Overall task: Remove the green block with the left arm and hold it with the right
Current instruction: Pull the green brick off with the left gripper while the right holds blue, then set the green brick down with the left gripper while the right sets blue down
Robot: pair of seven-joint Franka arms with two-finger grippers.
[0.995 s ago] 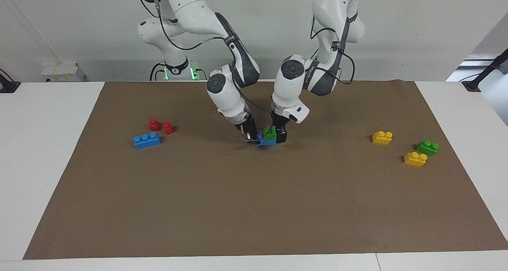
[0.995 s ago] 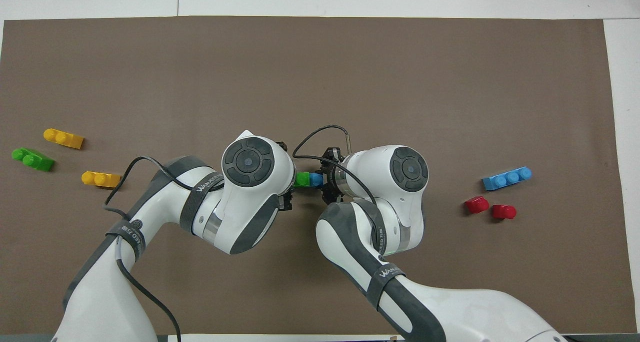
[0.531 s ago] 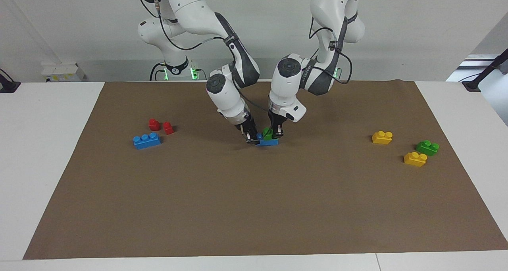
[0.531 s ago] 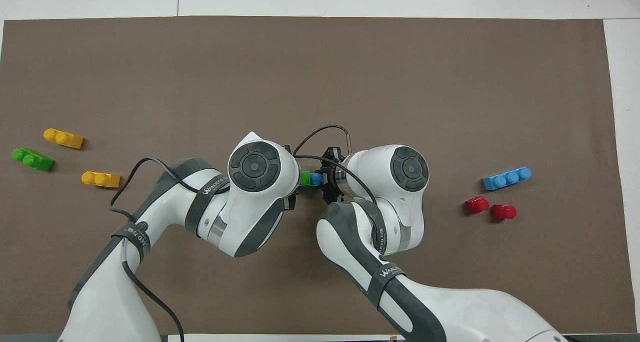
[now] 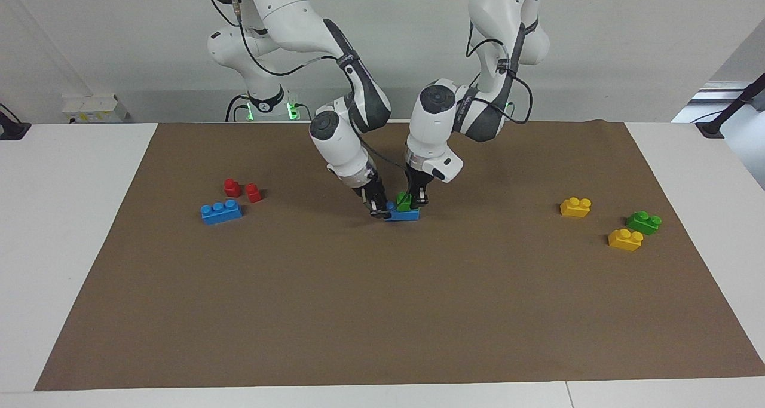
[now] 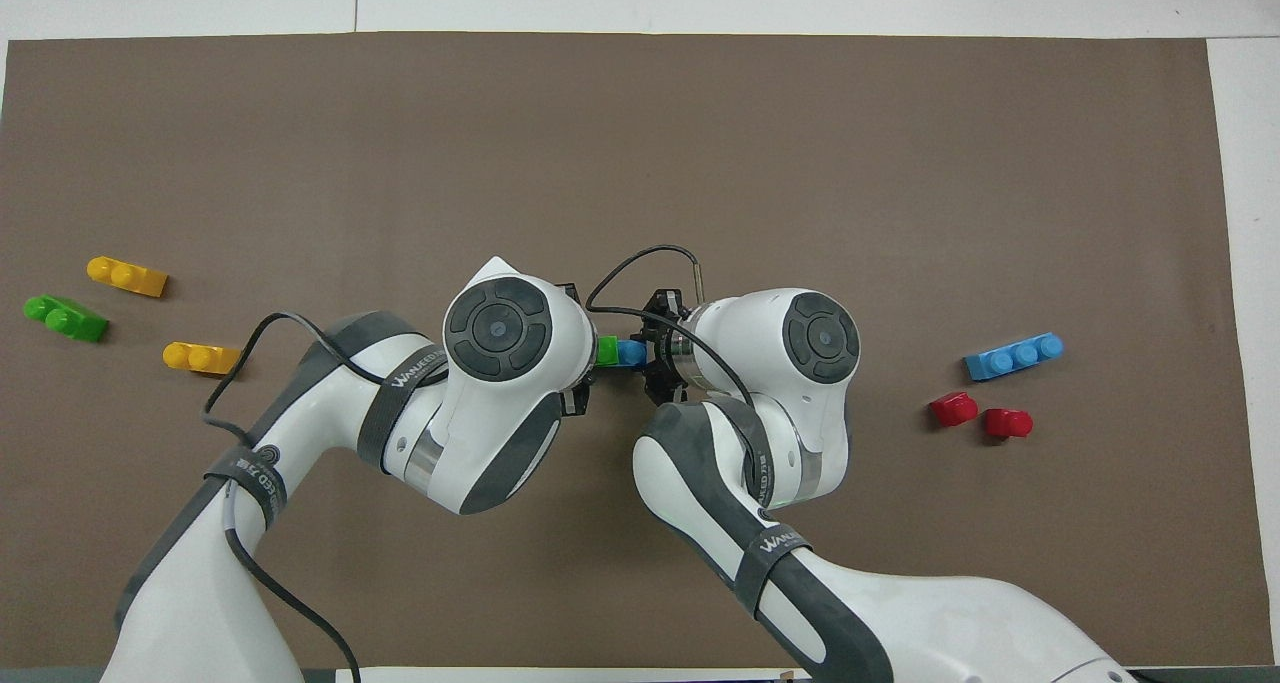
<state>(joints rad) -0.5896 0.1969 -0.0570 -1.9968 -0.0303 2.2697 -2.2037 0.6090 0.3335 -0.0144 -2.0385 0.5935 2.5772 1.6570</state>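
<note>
The green block sits on one end of a blue brick in the middle of the brown mat and looks slightly tilted. My left gripper comes down from above and is shut on the green block. My right gripper is shut on the blue brick's other end, low at the mat. In the overhead view the green block and the blue brick show in the gap between the two wrists. The left wrist hides the left gripper's fingers there.
A second green brick and two yellow bricks lie toward the left arm's end. Another blue brick and two red pieces lie toward the right arm's end.
The left wrist has stayed about where it was, its gripper closing. The green block now leans on the blue brick. The right arm has hardly moved.
</note>
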